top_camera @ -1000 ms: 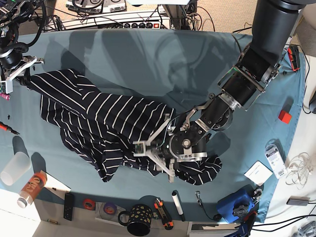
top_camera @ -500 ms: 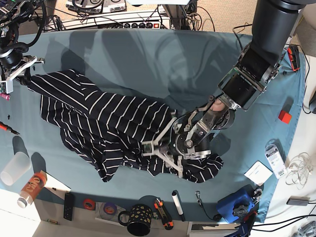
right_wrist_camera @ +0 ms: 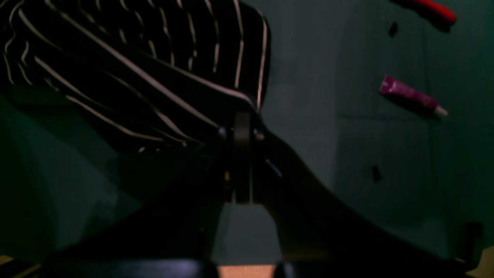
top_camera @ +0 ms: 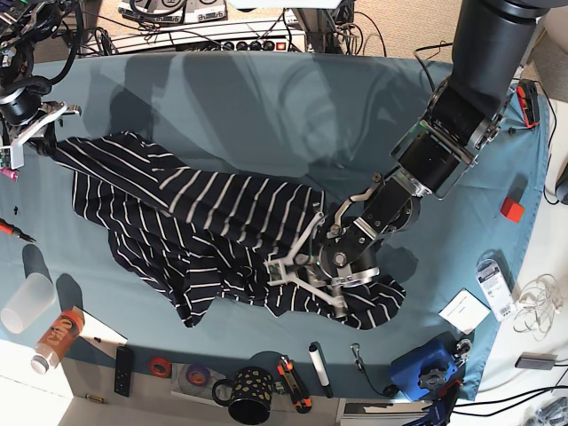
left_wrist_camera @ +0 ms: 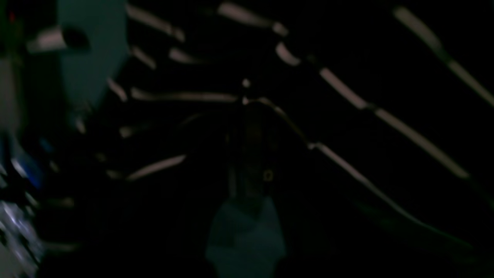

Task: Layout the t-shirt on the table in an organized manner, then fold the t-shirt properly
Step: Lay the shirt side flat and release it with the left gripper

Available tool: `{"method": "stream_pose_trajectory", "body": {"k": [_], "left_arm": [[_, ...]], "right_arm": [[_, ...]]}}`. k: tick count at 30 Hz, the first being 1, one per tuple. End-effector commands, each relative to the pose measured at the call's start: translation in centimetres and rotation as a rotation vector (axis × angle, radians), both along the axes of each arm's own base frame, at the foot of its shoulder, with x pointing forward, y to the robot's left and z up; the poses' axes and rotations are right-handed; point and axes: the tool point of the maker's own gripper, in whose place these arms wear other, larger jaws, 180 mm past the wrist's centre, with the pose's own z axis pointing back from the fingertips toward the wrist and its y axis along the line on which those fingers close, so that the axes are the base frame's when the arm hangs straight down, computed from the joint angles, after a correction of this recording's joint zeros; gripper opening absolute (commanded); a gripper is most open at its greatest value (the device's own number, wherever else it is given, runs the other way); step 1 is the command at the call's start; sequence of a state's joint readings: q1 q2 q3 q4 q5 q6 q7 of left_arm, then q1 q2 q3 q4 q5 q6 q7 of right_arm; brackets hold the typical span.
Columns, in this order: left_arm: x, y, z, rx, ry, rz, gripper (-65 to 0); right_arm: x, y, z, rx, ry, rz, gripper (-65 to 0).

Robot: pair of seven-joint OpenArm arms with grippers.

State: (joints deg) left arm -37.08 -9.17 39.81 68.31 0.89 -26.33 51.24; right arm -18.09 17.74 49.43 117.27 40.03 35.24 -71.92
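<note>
Across the left and middle of the wide teal-blue cloth-covered table (top_camera: 266, 106): large dark navy t-shirt with thin white stripes (top_camera: 195, 222), crumpled and partly doubled over itself. Stretched from a far-left corner down to a bunched lump near the middle right. Not laid flat; several folds and overlapping layers.

At the far-left corner of the garment: right gripper (top_camera: 40, 133), fingers pressed together on the fabric edge. Seen from the right wrist view as closed jaws pinching a striped hem (right_wrist_camera: 241, 116), cloth hanging away to the left above the table.

At the near-middle lump: left gripper (top_camera: 306, 271), lowered into the fabric, white finger frames lying on the stripes. Closed down narrow on a fold of the shirt; left wrist view very dark and blurred, filled with striped cloth, a stripe peaking in a crease right at the fingertips (left_wrist_camera: 245, 101). Black forearm sloping down from the far right.

Along the near edge: black mug with pale dots (top_camera: 248, 393), translucent plastic cup (top_camera: 25, 302) and orange-labelled bottle (top_camera: 58, 337) at the left, all apart from the shirt. Small red block (top_camera: 511, 209) at the right side. Purple tube (right_wrist_camera: 411, 95) on the cloth beyond the right gripper, well clear of the hem.
</note>
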Motion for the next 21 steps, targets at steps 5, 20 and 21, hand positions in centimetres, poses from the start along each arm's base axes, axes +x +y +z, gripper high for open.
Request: {"method": "stream_pose_trajectory", "body": {"k": [5, 20, 21], "left_arm": [[0.6, -0.2, 3.7, -0.072, -0.017, 0.061, -65.0], [-4.4, 5.7, 3.1, -0.084, 0.069, 0.154, -65.0], [-4.7, 6.4, 2.9, -0.089, 0.073, 0.172, -65.0]], "right_arm": [[0.7, -0.3, 1.5, -0.031, -0.058, 0.011, -65.0], [1.0, 0.1, 1.7, -0.011, -0.076, 0.024, -65.0], [1.0, 0.3, 1.8, -0.005, -0.081, 0.028, -65.0]]}}
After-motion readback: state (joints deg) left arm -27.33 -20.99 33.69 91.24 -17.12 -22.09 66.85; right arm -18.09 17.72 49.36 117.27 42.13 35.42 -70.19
